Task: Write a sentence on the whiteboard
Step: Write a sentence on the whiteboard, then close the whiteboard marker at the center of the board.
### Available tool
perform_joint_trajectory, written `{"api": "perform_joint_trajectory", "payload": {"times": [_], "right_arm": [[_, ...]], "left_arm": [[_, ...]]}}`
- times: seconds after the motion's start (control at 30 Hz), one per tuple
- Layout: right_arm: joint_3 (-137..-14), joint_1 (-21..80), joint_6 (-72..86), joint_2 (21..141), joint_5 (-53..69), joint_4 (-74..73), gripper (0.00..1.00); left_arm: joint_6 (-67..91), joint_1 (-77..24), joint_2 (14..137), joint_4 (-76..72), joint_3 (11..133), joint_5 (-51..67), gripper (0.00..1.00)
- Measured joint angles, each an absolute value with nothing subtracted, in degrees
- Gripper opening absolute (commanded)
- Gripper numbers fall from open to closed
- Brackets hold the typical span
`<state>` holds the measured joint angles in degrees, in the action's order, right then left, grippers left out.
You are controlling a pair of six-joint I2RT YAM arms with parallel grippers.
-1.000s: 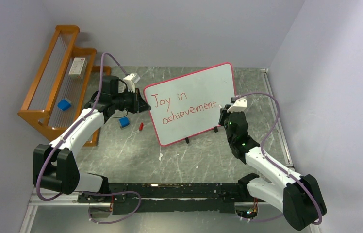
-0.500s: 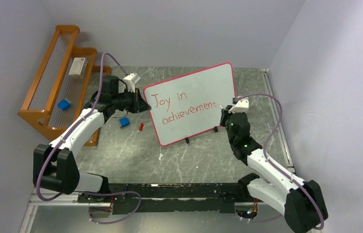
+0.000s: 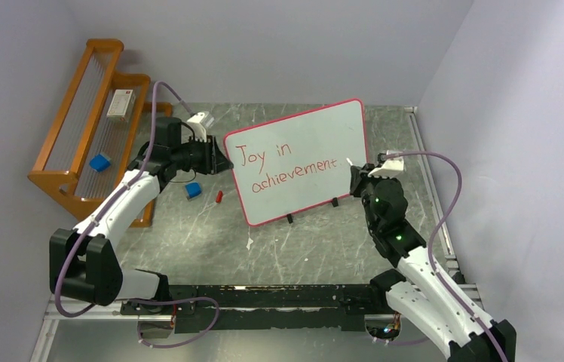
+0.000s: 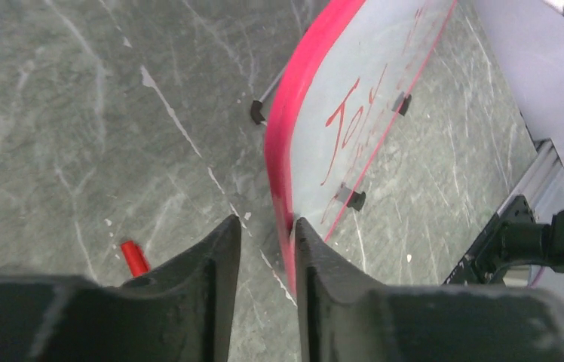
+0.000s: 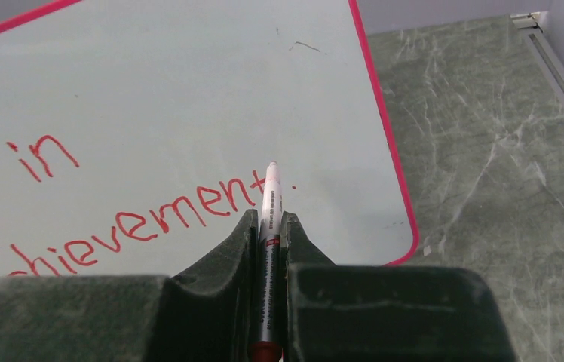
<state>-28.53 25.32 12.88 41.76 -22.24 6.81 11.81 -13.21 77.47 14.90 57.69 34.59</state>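
**WHITEBOARD: one, lettered, propped on bench**

**Item.** Whiteboard (image 3: 294,162), white panel with a red-pink rim, standing tilted back on small black feet (image 3: 289,219) at the middle of the bench (image 3: 301,249). It reads "Joy in achievement" in red.

**Handling (judged).**
- Probably light, thin and stiff.
- The face looks slick, and the ink would likely smear if touched.
- Perched on its feet, it would probably slide or tip under pen pressure.
- Best held by the bare rim on a short side, clear of the lettering, to brace it against the writing stroke.

**Holders.**
- The left end effector (image 4: 268,226) straddles the board's left rim. Its jaws stand narrowly apart, with the rim lying against one finger and a slit of daylight beside the other.
- The right end effector (image 5: 268,222) is clamped on a marker (image 5: 269,196). The tip points at the board just past the last word and appears to stand off the surface.

**Nearby.** A red cap (image 3: 219,197) and a blue block (image 3: 194,190) lie on the bench to the left of the board. A wooden rack (image 3: 83,143) stands at far left.

**Change from the earlier frame.**
- The right arm has drawn back to the right, off the end of "achievement".
- A small dot now shows after that word.
- The board and the left arm sit almost where they were.
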Motion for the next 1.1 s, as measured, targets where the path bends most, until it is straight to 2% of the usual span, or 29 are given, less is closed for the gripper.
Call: {"api": "perform_joint_trajectory", "payload": {"times": [0.17, 0.57, 0.8, 1.0, 1.1], "right_arm": [[-29.9, 25.3, 13.1, 38.4, -21.5, 3.0, 0.00], [-34.0, 25.3, 13.7, 32.0, -18.6, -5.1, 0.00], [-37.8, 25.3, 13.7, 27.5, -16.9, -9.2, 0.00], [-39.1, 25.3, 13.7, 23.4, -16.0, -10.6, 0.00], [-38.7, 25.3, 13.7, 21.8, -16.0, -10.8, 0.00]], "left_arm": [[12.3, -12.6, 73.2, 16.2, 58.6, 31.1, 0.52], [15.1, -12.6, 58.7, 23.2, 56.6, 13.0, 0.60], [17.9, -12.6, 60.9, 29.3, 49.2, 5.6, 0.58], [18.9, -12.6, 70.1, 29.7, 47.9, 5.6, 0.44], [18.9, -12.6, 75.7, 29.2, 47.9, 6.7, 0.42]]}}
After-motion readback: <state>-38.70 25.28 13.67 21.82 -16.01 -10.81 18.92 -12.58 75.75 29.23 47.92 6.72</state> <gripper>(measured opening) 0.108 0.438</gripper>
